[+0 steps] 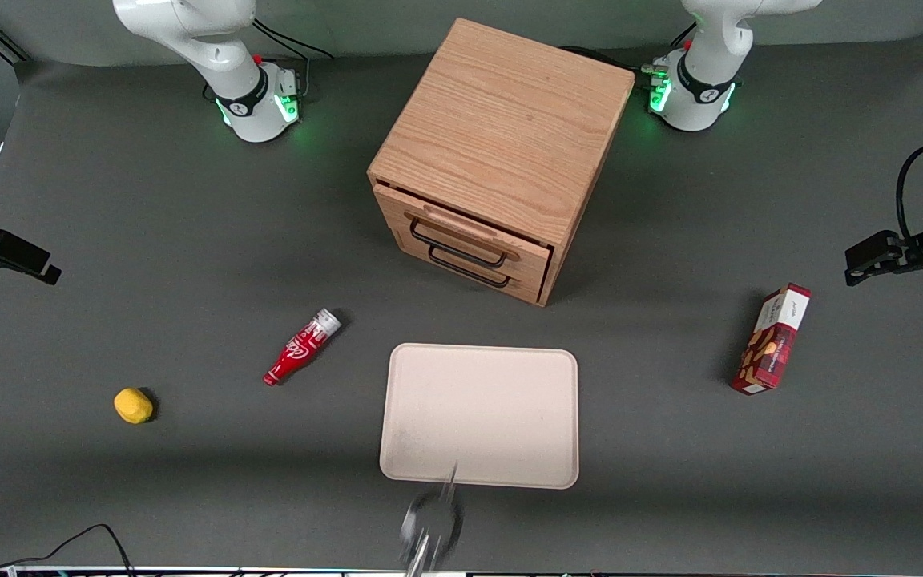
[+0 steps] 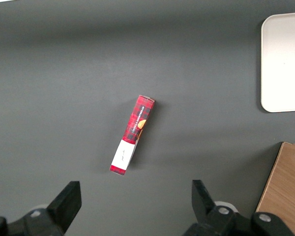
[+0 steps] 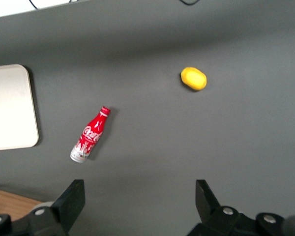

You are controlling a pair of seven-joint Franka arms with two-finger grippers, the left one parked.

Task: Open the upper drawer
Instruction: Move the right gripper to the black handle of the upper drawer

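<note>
The oak cabinet (image 1: 501, 136) stands in the middle of the table, its front turned toward the front camera. The upper drawer (image 1: 469, 234) is flush with the cabinet front, under the top board, with a raised wooden strip and a thin black wire handle (image 1: 458, 245). The lower drawer (image 1: 501, 282) sits just under it with a like handle. My right gripper (image 3: 140, 196) is at the left edge of the front view. In the right wrist view it hangs open and empty high above bare table, its fingers (image 3: 73, 195) wide apart. A corner of the cabinet (image 3: 10, 206) shows beside one finger.
A beige tray (image 1: 479, 415) lies nearer the front camera than the cabinet. A red cola bottle (image 1: 301, 347) (image 3: 91, 135) and a yellow lemon (image 1: 133, 405) (image 3: 193, 78) lie toward the working arm's end. A red biscuit box (image 1: 772, 339) lies toward the parked arm's end.
</note>
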